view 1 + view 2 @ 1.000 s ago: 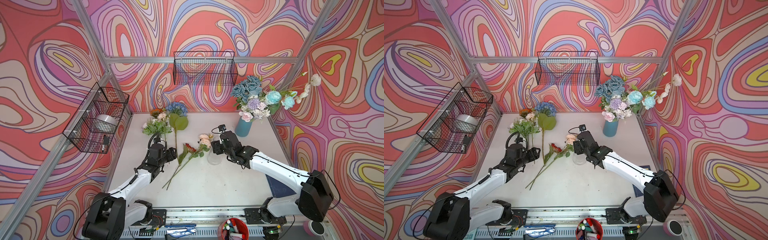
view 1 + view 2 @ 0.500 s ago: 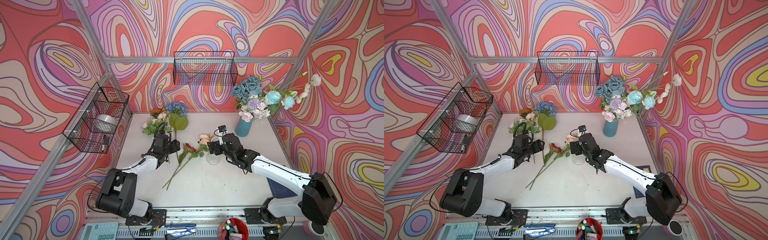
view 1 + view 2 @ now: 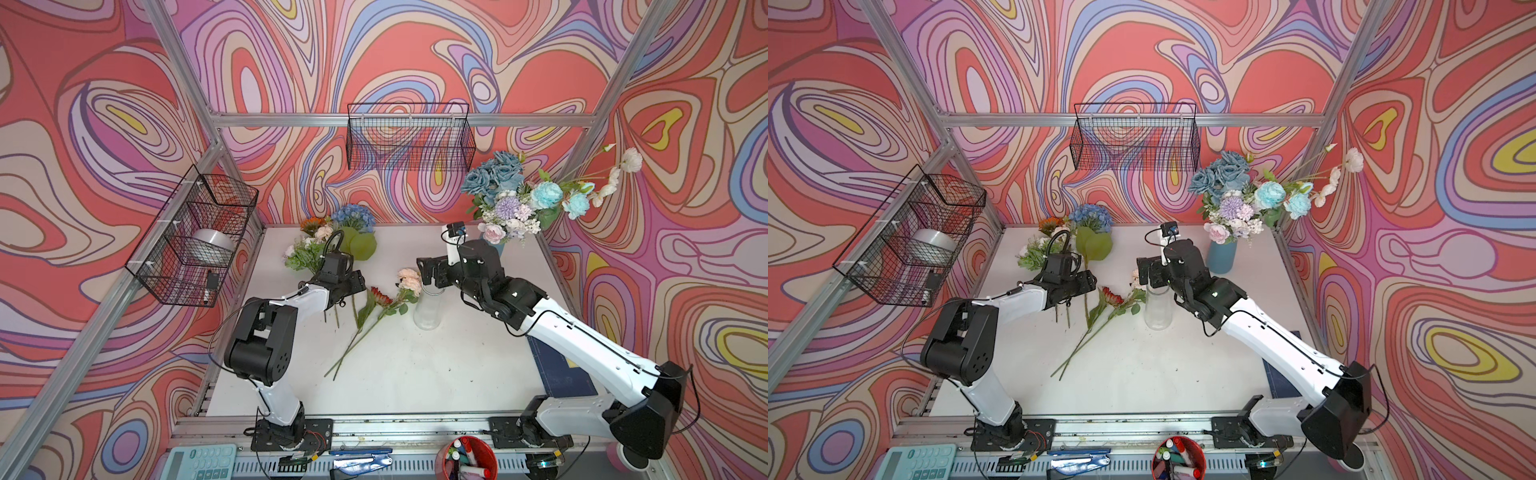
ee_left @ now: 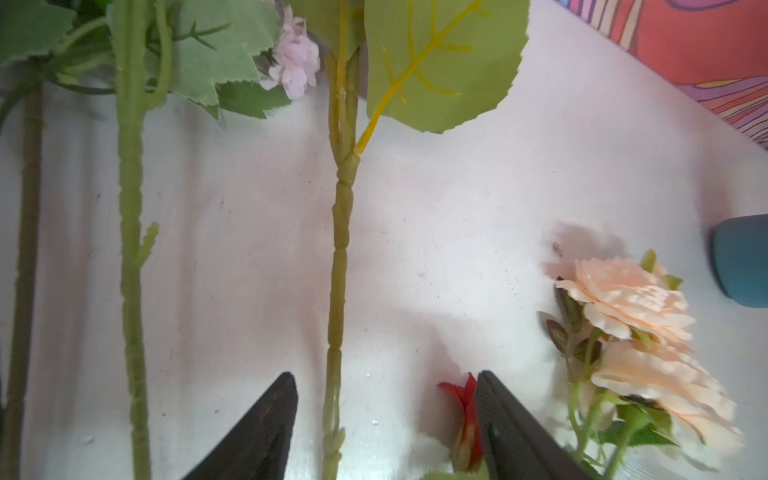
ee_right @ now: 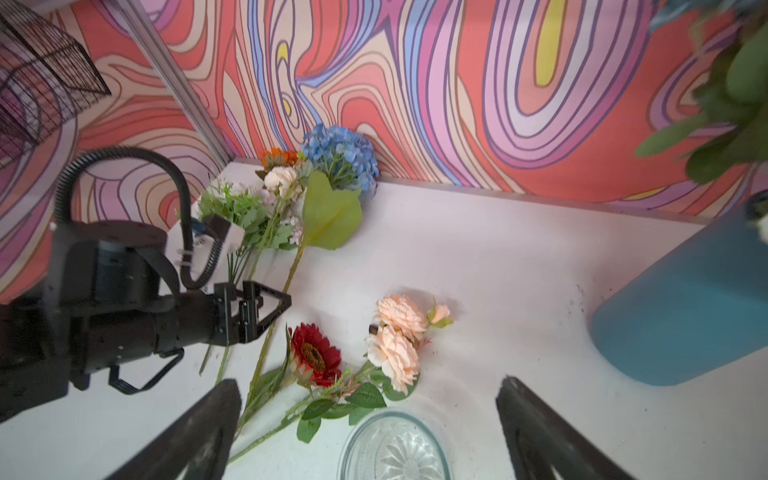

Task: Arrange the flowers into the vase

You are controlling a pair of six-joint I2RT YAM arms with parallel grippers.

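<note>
My left gripper [image 4: 384,376] hangs low over the table [image 3: 415,374], jaws parted, with the hydrangea stem [image 4: 338,257] lying between them; neither seems to touch it. Much higher on the right, my right gripper [image 5: 370,386] stands wide and empty above the glass vase [image 5: 395,449]. The stem's long axis runs near to far: cut end toward me, big leaf [image 4: 440,62] and blue head [image 3: 353,216] against the far wall [image 3: 291,195].

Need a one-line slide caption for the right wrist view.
Open right gripper above the empty glass vase, peach roses and red daisy lying beside it.
</note>
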